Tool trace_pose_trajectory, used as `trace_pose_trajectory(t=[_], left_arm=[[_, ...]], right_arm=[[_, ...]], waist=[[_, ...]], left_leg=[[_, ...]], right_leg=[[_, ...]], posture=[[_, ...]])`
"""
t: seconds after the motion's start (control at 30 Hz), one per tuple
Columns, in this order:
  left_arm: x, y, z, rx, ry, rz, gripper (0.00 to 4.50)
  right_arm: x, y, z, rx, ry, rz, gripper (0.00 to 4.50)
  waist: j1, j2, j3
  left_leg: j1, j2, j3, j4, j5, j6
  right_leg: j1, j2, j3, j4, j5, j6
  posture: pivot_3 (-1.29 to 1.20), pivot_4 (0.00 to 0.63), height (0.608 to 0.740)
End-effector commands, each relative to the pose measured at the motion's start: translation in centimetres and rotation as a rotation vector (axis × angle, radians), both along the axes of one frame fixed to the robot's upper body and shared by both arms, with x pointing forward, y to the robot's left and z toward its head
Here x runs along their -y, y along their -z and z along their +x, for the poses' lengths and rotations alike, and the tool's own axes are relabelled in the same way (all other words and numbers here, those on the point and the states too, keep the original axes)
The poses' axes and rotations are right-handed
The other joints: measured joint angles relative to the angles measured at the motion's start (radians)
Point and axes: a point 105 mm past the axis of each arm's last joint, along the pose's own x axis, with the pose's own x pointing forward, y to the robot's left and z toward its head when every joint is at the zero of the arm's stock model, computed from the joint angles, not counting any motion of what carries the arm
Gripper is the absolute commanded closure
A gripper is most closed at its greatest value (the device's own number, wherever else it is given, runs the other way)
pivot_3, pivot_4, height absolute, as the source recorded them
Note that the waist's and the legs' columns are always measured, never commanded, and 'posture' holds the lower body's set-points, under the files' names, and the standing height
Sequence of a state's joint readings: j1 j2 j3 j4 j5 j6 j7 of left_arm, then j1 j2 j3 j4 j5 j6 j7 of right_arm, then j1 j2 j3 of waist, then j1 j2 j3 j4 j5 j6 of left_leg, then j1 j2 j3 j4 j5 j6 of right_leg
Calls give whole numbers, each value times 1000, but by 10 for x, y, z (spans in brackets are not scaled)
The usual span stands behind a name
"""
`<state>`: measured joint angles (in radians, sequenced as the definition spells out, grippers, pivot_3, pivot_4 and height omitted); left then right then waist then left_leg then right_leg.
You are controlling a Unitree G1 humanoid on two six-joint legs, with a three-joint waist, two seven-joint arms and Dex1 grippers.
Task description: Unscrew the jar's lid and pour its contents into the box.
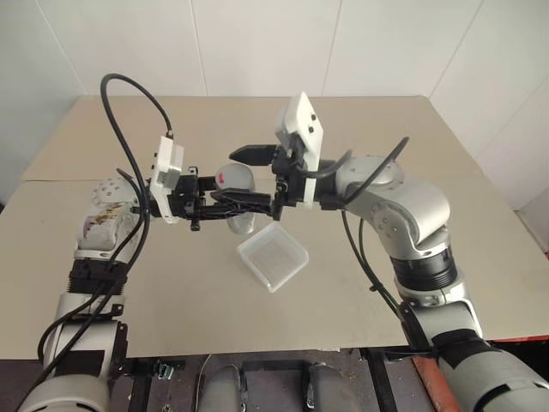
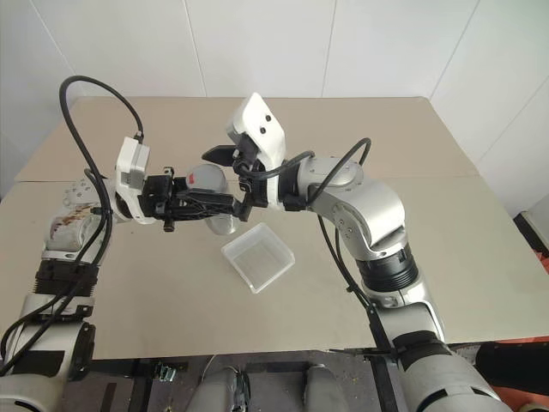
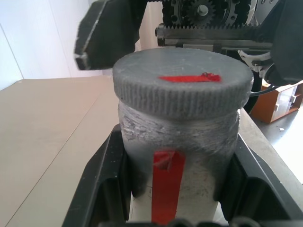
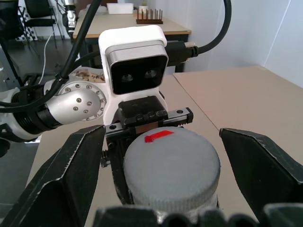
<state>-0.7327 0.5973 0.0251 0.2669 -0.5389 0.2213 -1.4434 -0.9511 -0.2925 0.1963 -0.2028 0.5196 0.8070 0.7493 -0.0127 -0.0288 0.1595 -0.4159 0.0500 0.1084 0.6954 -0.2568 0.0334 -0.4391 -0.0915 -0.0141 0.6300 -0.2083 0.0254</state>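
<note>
My left gripper (image 1: pixel 233 202) is shut on the silvery-grey jar (image 3: pixel 180 156), which is held upright above the table with a red mark on its side. The grey ribbed lid (image 3: pixel 182 82) sits on the jar's mouth and faces up. My right gripper (image 1: pixel 262 182) is open, one black finger (image 4: pixel 61 184) on each side of the lid (image 4: pixel 170 163) with a gap to it. The clear whitish box (image 1: pixel 273 256) rests on the table just below and slightly right of the jar. The contents are hidden inside the closed jar.
The beige table (image 1: pixel 412 129) spreads wide around the box, with a seam across its middle. Black cables loop from both wrists. White walls stand behind the table's far edge.
</note>
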Motion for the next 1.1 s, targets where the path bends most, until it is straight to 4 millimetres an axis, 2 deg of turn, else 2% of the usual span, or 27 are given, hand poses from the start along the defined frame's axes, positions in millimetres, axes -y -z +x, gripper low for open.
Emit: trace_pose_trajectory(t=[0.03, 0.1, 0.23, 0.37, 0.43, 0.6, 0.7, 0.83, 0.9, 1.0, 1.03, 1.1], left_arm=[[1, -13, -2, 53, 14, -10, 2551], [0, -13, -3, 54, 17, -8, 2551], [0, -15, -4, 67, 20, -2, 2551], [1, -22, -7, 79, 50, -3, 2551], [2, -25, -11, 81, 87, 6, 2551], [12, -27, -32, 75, 258, 66, 2551], [18, -36, -43, 59, 325, 45, 2551], [20, -36, -51, 58, 356, 49, 2551], [20, -34, -50, 61, 342, 47, 2551], [15, -30, -46, 48, 297, 44, 2551], [12, -28, -44, 45, 281, 47, 2551], [6, -23, -39, 34, 232, 49, 2551]], right_arm=[[-1, -12, -3, 48, -11, 29, 174], [-1, -10, -3, 39, -16, 25, 553], [-1, -8, -1, 12, -23, 29, 1763], [0, -9, 1, -2, -50, 48, 1763], [2, -10, -2, 4, -136, 52, 1763], [18, -11, -31, 59, -637, 0, 1763], [10, -8, -29, 100, -766, -83, 1763], [-6, -10, -20, 140, -776, -90, 1763], [-9, -11, -16, 143, -754, -81, 1033], [-3, -14, -8, 152, -673, -43, 191], [1, -15, -5, 159, -639, -30, 55], [10, -18, 2, 171, -530, -2, 55]], waist=[[0, 0, 0], [0, 0, 0], [0, 0, 0], [0, 0, 0], [0, 0, 0], [0, 0, 0], [-4, 1, 1], [-14, 1, 1], [-13, 1, 1], [-6, 1, 1], [-1, 1, 1], [3, 1, 1]], left_leg=[[0, 0, 0, 0, 0, 0], [0, 0, 0, 0, 0, 0], [0, 0, 0, 0, 0, 0], [0, 0, 0, 0, 0, 0], [0, 0, 0, 0, 0, 0], [0, 0, 0, 0, 0, 1], [0, 0, 0, 1, 0, 1], [1, 1, -1, 0, 0, 0], [1, 1, -1, 0, 0, 0], [0, 1, 0, 0, 0, 0], [0, 1, 0, 1, 0, 0], [0, 1, 0, 1, 0, -1]], right_leg=[[0, 0, 0, 0, 0, 0], [0, 0, 0, 0, 0, 0], [0, 0, 0, 0, 0, 0], [0, 0, 0, 0, 0, 0], [0, 0, 0, 0, 0, 0], [1, 0, 0, 0, 0, 0], [0, 1, 1, 0, 1, 1], [0, 2, 1, 1, 1, 1], [0, 2, 1, 1, 1, 1], [0, 1, 1, 1, 1, 1], [0, 1, 1, 1, 1, 1], [0, 1, 0, 1, 1, 1]], posture=[[0, 150, 740], [0, 150, 740], [0, 150, 740], [0, 150, 740], [0, 150, 740], [0, 150, 740], [0, 150, 740], [0, 150, 740], [0, 150, 740], [0, 150, 740], [0, 150, 740], [0, 150, 740]])
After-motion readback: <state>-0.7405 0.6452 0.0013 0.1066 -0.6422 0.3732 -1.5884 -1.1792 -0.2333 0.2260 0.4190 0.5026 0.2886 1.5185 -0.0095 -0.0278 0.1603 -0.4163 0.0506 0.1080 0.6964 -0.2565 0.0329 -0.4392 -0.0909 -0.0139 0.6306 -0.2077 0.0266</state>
